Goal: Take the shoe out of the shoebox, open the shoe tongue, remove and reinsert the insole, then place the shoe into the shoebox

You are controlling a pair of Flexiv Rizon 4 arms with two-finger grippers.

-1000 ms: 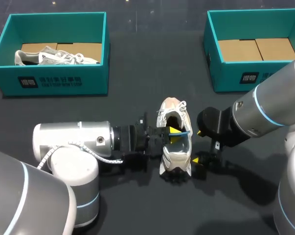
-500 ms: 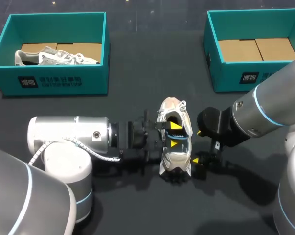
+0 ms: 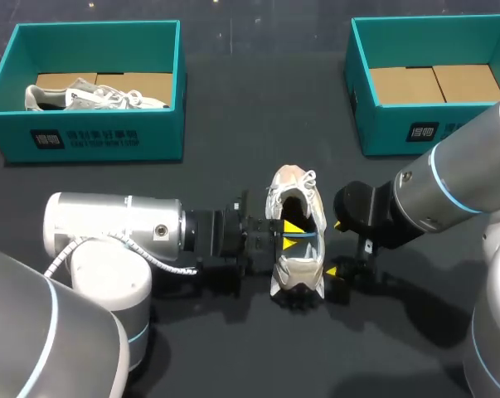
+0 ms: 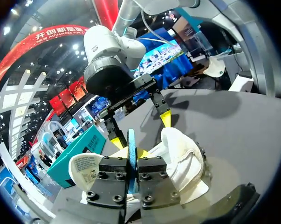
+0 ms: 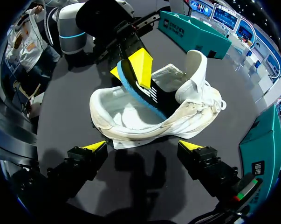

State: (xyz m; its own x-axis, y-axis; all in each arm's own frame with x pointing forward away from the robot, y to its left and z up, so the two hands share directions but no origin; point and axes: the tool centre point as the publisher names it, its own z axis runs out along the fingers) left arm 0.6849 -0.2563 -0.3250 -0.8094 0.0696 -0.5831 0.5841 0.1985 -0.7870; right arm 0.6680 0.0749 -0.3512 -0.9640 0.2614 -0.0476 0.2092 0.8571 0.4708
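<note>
Mid-step: insole [image 5: 139, 93] tilted in the sneaker [image 5: 131, 122], pinched by the left fingers [image 5: 141, 65]. The right fingers [image 5: 94, 146] sit wide open beside it. Brace the sidewall first, then slide the insole lengthwise.

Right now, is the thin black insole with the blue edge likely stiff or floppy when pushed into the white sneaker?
Probably bendy: the black insole is thin and curves into the white sneaker. Likely light; the left gripper pinches only one end.
</note>
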